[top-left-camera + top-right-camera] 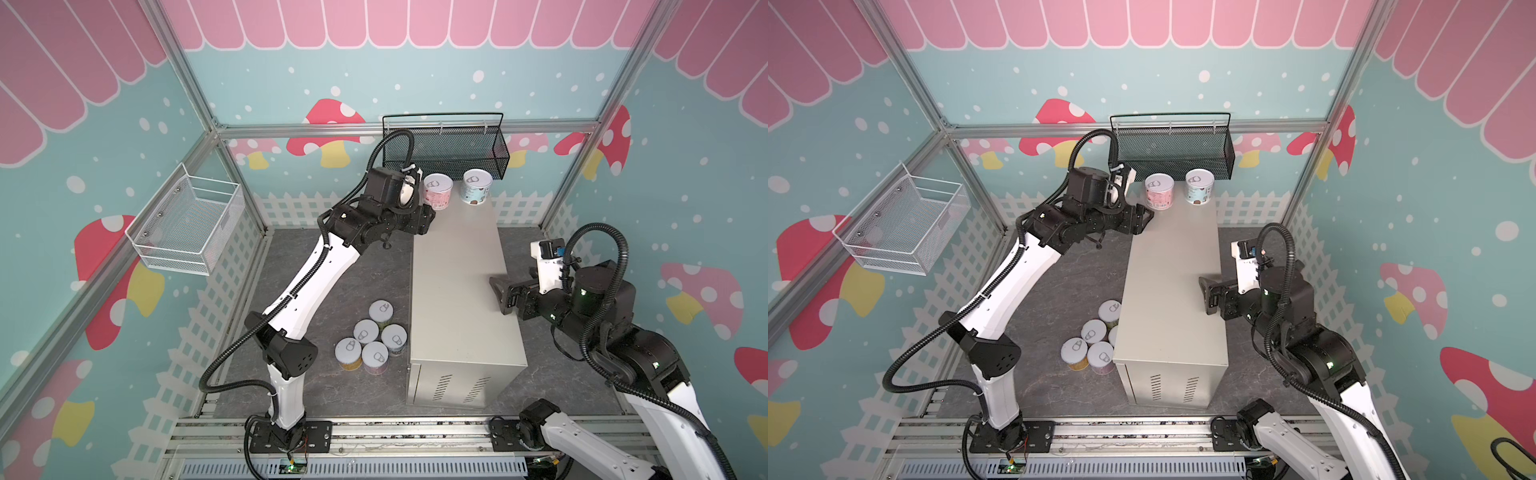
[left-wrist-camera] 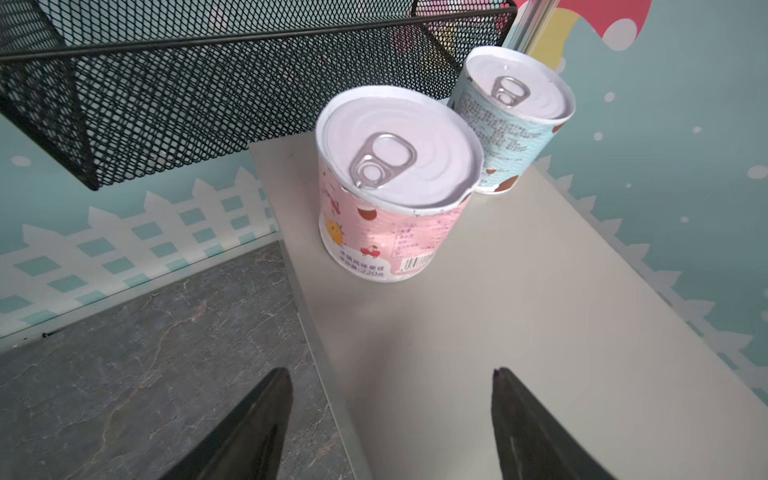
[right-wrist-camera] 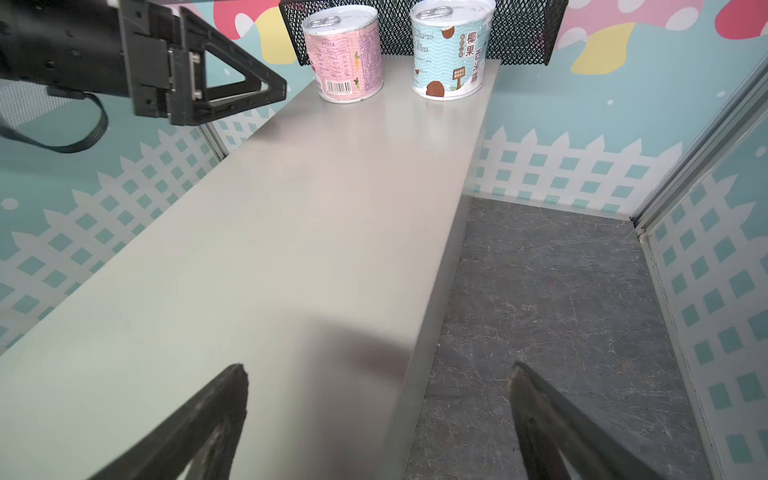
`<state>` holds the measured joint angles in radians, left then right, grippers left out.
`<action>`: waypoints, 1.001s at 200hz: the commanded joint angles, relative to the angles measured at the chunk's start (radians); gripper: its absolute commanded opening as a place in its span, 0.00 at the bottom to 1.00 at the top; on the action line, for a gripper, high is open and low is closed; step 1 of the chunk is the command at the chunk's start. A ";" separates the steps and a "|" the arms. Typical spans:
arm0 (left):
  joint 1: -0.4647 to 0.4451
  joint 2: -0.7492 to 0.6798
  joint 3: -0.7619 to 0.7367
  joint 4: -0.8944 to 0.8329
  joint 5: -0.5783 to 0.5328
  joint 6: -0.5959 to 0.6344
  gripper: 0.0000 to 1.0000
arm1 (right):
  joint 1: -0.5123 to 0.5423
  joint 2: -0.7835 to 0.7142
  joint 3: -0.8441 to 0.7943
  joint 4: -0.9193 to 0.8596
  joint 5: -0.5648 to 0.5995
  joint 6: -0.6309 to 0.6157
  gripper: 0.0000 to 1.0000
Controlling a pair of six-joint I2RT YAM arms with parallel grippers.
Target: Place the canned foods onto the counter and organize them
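Well, on the left wall hangs a white wire-mesh basket (image 1: 174,232). Below the left arm, on the dark marbled floor, five short cylindrical cans with silver pull-tab lids (image 1: 365,331) stand upright in a tight cluster, touching one another and just beside the cabinet's left flank.

Further along, the left end effector (image 2: 390,374) hovers at the far left corner of the tall beige-grey metal cabinet's flat surface (image 1: 457,270), its fingers spread and pinching nothing. Just ahead of it stands a pink-labelled can (image 1: 437,192), upright. Near it to the right is a white-and-blue-labelled can (image 1: 476,187). Both sit below the black mesh basket (image 1: 449,149) on the back wall. Over the right edge, mid-length, the right end effector (image 3: 379,366) hangs spread wide, holding nothing.

The pink can stands free, so the step in hand is probably closing in to adjust it. The left end effector should move in to the can, close, and then open. It should then drop onto an outer can of the cluster — the inner ones leave no finger room — and set it down in line with the two already up.

Count: seven cans, two on the surface and five on the floor; two baskets; one cabinet.
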<state>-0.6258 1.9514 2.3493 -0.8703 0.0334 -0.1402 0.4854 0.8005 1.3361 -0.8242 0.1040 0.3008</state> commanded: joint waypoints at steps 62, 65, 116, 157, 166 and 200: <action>-0.015 0.149 0.179 0.000 -0.069 0.036 0.59 | 0.002 -0.054 -0.008 -0.010 -0.009 -0.031 0.98; -0.016 0.153 0.183 0.001 -0.067 0.039 0.59 | 0.002 -0.056 -0.009 -0.010 -0.009 -0.031 0.98; -0.015 0.191 0.225 0.005 -0.050 0.042 0.51 | 0.002 -0.064 -0.029 -0.004 -0.008 -0.033 0.98; -0.015 0.214 0.251 0.007 -0.047 0.049 0.48 | 0.002 -0.065 -0.042 0.013 -0.015 -0.037 0.98; -0.015 0.222 0.260 0.008 -0.044 0.052 0.48 | 0.002 -0.064 -0.045 0.016 -0.015 -0.037 0.98; -0.016 0.252 0.299 0.008 -0.041 0.056 0.47 | 0.002 -0.066 -0.052 0.022 -0.015 -0.038 0.98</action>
<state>-0.6357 2.1696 2.6106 -0.8692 -0.0177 -0.1146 0.4854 0.7433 1.2949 -0.8158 0.0956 0.2760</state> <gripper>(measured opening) 0.475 0.980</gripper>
